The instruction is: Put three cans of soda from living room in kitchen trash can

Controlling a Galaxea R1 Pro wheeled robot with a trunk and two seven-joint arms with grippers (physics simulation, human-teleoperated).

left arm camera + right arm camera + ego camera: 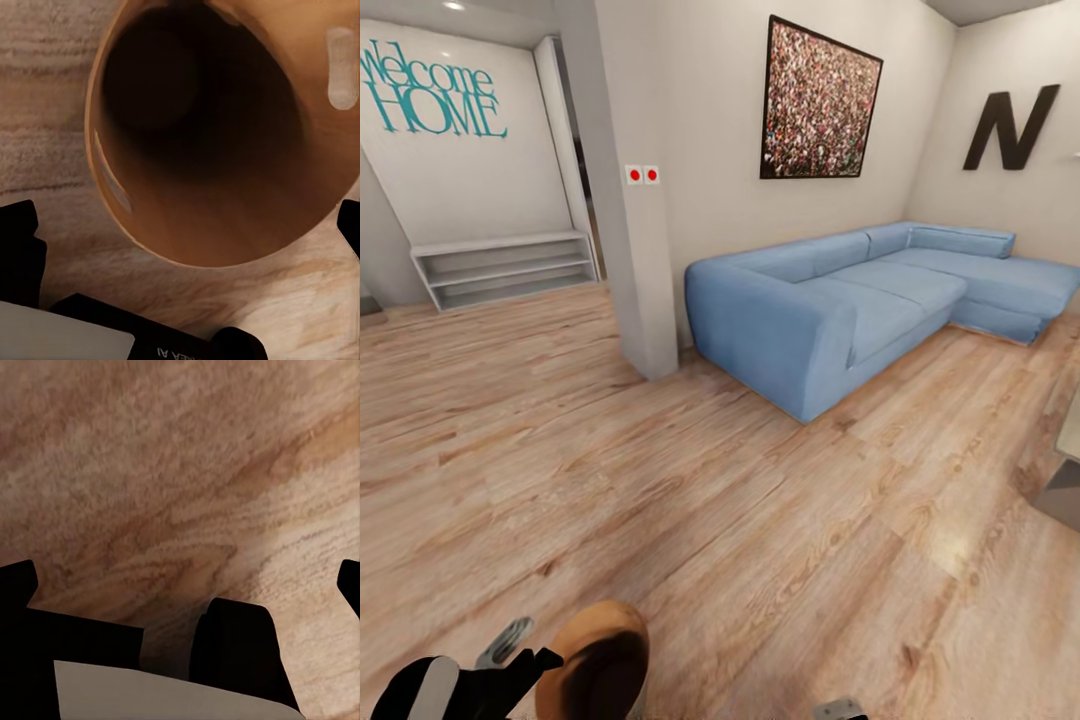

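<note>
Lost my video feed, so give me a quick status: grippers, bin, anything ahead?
Left gripper wide apart, straddling the round coppery-brown tapered bin; grip unconfirmed. Right gripper open over light wood plank floor. Bin interior dark, no cans seen. Blue L-shaped sofa ahead right.

Ahead of the left end effector [510,640] the wood floor [690,520] lies open all the way to the sofa [840,300], which blocks the far right. A white pillar [625,200] stands ahead beside the sofa's near arm; to its left a clear lane of floor runs to the low shelf [505,268] against the wall. The bin [595,665] sits tilted between that end effector's open jaws. A grey worktop [1068,470] corner juts in far right.
</note>
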